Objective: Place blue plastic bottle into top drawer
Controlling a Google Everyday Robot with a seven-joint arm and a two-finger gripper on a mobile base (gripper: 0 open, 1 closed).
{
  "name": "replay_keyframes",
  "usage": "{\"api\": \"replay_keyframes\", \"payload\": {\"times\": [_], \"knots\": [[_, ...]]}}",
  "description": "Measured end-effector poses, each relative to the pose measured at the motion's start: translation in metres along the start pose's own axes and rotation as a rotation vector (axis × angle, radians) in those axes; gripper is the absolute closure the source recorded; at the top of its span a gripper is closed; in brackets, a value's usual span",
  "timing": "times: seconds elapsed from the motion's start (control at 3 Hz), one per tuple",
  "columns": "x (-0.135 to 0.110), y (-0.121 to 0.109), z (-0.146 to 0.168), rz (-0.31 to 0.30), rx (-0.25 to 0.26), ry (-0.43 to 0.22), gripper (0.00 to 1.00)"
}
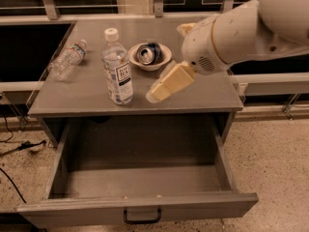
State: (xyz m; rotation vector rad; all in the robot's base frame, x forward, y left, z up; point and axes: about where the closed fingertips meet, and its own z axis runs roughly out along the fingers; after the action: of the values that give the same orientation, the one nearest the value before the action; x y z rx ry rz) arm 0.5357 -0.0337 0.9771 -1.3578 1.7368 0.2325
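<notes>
The blue plastic bottle (117,69) stands upright on the grey cabinet top (87,98), near its front edge, with a white cap and a white and dark blue label. My gripper (155,94) hangs just right of the bottle, a short gap away, well above the cabinet top and pointing down-left. It holds nothing that I can see. The top drawer (140,208) is pulled wide open below. Its inside is bare and its black handle (142,218) is at the front centre.
A smaller crinkled clear bottle (66,59) lies on its side at the left of the top. A white bowl (163,61) holding a can (147,53) sits behind the gripper. A railing and dark windows run behind. Cables lie on the floor at left.
</notes>
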Motion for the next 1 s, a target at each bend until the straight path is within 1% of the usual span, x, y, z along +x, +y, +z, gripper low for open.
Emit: {"api": "replay_keyframes", "payload": {"times": [0.67,1.0], "knots": [[-0.01,-0.031,0.058,0.002,-0.004,-0.1,0.0],[-0.02,-0.035,0.075,-0.001,-0.028,-0.137,0.0]]}}
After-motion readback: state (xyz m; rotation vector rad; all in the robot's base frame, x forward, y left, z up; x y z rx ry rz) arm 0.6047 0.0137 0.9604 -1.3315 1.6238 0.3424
